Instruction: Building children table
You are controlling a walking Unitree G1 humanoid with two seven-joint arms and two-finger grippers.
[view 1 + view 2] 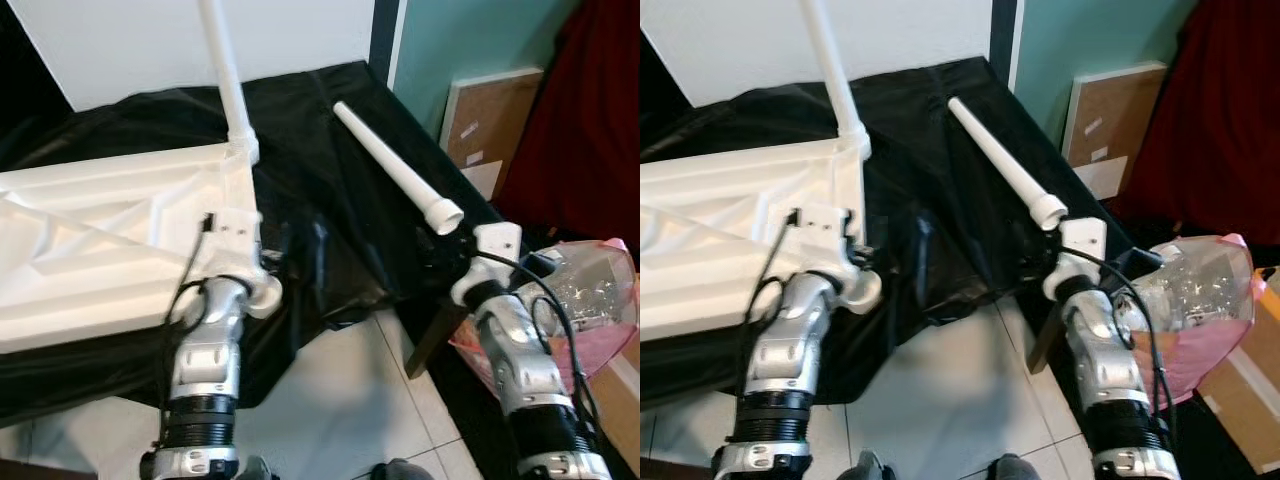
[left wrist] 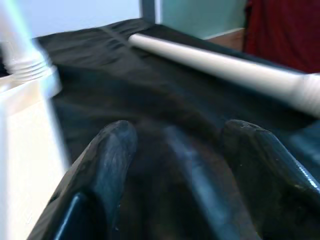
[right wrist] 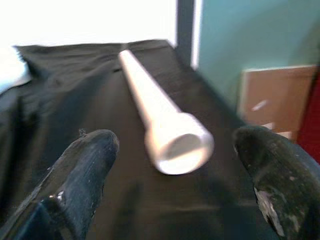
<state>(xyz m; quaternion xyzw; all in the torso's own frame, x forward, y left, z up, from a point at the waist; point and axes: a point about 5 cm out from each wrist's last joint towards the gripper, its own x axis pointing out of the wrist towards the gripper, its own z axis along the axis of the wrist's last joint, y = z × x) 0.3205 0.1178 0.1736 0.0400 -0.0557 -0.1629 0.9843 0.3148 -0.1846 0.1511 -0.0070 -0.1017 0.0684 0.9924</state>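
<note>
A white tabletop (image 1: pixel 100 240) lies upside down on a black cloth (image 1: pixel 330 200). One white leg (image 1: pixel 225 70) stands upright in its far right corner. A second, loose white leg (image 1: pixel 395 170) lies on the cloth to the right, thick end toward me. My right gripper (image 3: pixel 177 142) is open just short of that thick end (image 3: pixel 177 145), one finger on either side and not touching it. My left gripper (image 2: pixel 180 140) is open low over the cloth, beside the tabletop's near right corner, with nothing between its fingers.
A pink plastic bag (image 1: pixel 590 300) of clear items sits close to my right arm. A cork panel (image 1: pixel 490 125) leans on the teal wall, next to a red curtain (image 1: pixel 590 120). White floor tiles (image 1: pixel 330 400) lie below the cloth's front edge.
</note>
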